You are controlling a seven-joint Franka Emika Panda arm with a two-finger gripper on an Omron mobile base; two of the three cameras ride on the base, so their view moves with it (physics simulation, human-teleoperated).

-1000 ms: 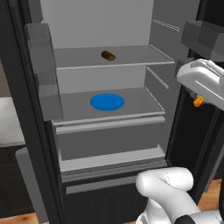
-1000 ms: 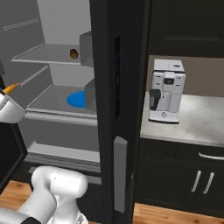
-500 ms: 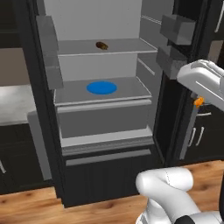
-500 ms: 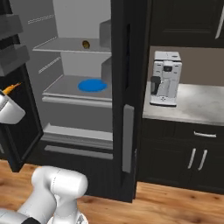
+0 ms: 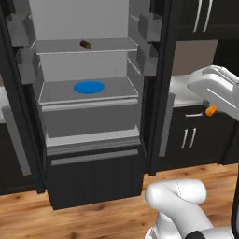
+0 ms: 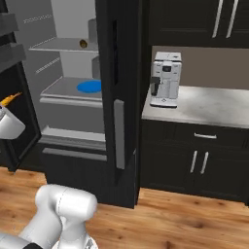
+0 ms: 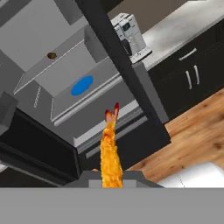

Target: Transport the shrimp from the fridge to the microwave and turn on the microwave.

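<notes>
My gripper (image 7: 111,175) is shut on the shrimp (image 7: 110,146), an orange curved piece that sticks up from between the jaws with its red tail on top. The shrimp (image 5: 211,110) hangs at the arm's white hand, out in front of the dark cabinets to the right of the fridge (image 5: 79,18). In the right base view the shrimp (image 6: 10,99) is at the far left edge, outside the fridge (image 6: 68,29). The fridge stands open, with a blue plate (image 5: 88,87) on its middle shelf. The microwave is out of view.
A dark brown oblong item (image 5: 86,44) lies on the upper fridge shelf. The open fridge door (image 6: 116,97) stands between the fridge and a stone counter (image 6: 209,109) with a white coffee machine (image 6: 165,80). Dark cabinets (image 6: 194,160) and wood floor (image 6: 185,219) lie below.
The whole picture has shifted: the base has drawn back from the fridge, which now looks smaller, with floor and cabinets in view. The shrimp stays in the shut gripper.
</notes>
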